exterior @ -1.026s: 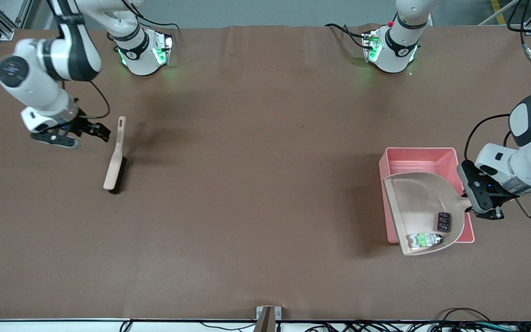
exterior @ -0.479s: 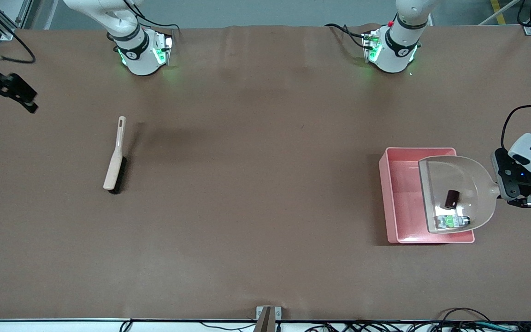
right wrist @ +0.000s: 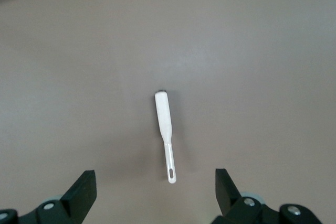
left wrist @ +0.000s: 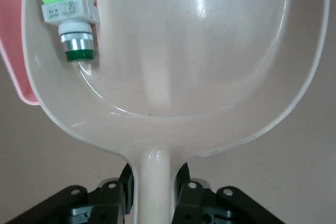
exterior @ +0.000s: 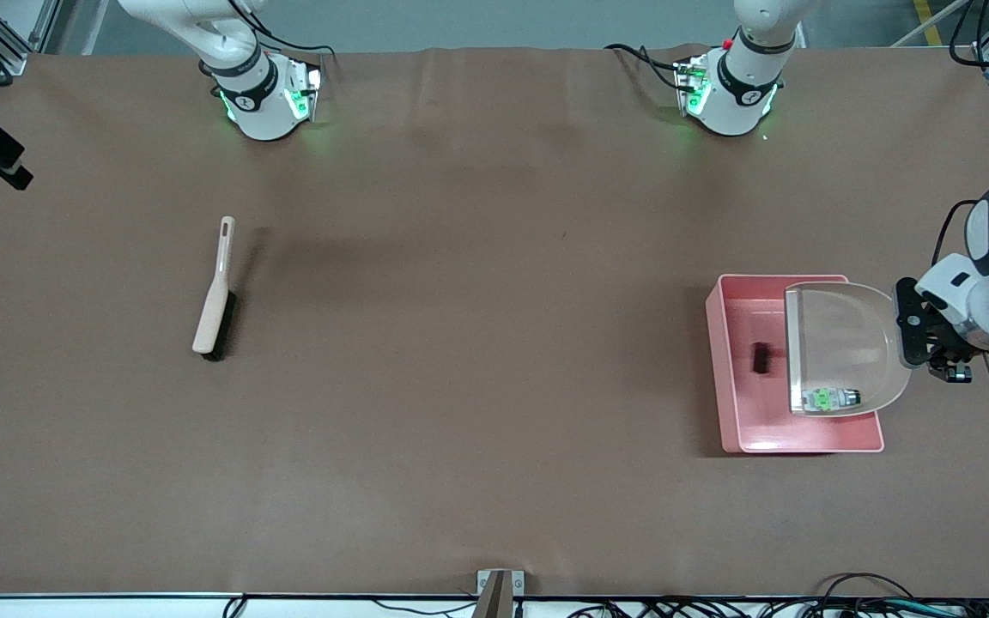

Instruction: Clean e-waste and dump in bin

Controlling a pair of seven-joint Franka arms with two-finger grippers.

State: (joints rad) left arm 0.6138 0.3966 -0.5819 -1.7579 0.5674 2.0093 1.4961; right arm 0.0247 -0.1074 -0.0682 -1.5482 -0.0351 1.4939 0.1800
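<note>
Dark stubby cylinder (exterior: pixel 760 358) since half-second-ago frame: out of dustpan (exterior: pixel 842 343), now on floor of pink bin (exterior: pixel 739 433). Dustpan tipped steeper over bin at left arm's end of table. White-grey piece with green and orange bits (exterior: pixel 829 399) lodged in dustpan corner nearest front camera, above bin. Left gripper (left wrist: pixel 155 190) fingers clamped on dustpan handle. Beige brush (exterior: pixel 215 292) flat on table toward right arm's end. Right gripper (right wrist: pixel 155 195) high over brush, fingers spread wide, holding nothing.
</note>
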